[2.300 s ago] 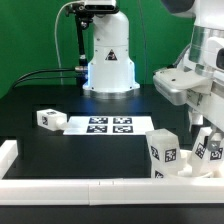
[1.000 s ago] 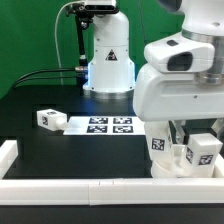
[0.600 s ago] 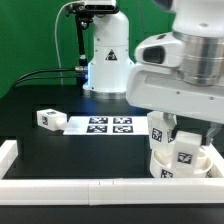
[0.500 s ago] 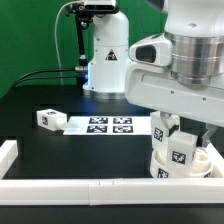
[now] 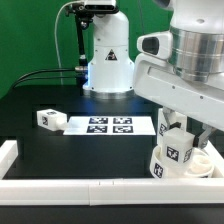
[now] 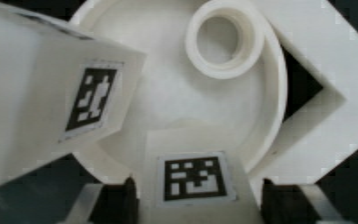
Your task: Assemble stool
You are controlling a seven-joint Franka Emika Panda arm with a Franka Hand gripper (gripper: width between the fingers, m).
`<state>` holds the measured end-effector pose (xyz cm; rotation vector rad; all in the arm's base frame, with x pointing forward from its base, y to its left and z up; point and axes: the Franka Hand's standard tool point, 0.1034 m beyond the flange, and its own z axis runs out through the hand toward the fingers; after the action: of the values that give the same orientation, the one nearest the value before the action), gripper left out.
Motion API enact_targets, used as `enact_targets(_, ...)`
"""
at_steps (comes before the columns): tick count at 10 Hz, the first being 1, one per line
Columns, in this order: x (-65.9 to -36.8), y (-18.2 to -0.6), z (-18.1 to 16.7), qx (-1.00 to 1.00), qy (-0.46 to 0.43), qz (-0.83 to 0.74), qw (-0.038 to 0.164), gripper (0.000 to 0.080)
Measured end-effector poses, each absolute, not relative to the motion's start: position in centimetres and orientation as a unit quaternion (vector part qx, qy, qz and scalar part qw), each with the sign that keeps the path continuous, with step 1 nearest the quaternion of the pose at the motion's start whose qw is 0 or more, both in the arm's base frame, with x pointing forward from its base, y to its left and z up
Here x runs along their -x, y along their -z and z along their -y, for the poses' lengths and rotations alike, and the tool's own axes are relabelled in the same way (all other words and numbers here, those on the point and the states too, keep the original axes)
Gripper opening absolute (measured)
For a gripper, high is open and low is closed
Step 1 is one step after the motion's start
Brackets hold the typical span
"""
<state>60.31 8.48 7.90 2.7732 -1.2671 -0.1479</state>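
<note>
The stool's round white seat [image 5: 190, 168] lies at the front of the table, on the exterior view's right, and fills the wrist view [image 6: 176, 100] with a round socket [image 6: 234, 42] showing. My gripper [image 5: 181, 150] [image 6: 201, 196] is shut on a short white tagged leg [image 5: 180, 152] [image 6: 197, 180], which stands in the seat. A second tagged leg [image 5: 168, 125] [image 6: 60, 95] stands on the seat beside it. Another loose leg [image 5: 47, 118] lies far off at the exterior view's left.
The marker board [image 5: 108, 125] lies flat mid-table. White border rails run along the front [image 5: 70, 187] and the exterior view's left edge [image 5: 8, 152]; a rail [image 6: 327, 90] hugs the seat. A white robot base [image 5: 108, 60] stands at the back.
The gripper has carried its leg toward the exterior view's left, in the seat, and the wrist has turned. The loose leg and the board have stayed put.
</note>
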Motion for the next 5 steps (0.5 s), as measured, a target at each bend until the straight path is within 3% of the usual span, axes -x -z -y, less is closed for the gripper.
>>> enact_targets(5,-60.4,-7.7,-7.2,-0.794,0.038,0.606,0.046,0.0334)
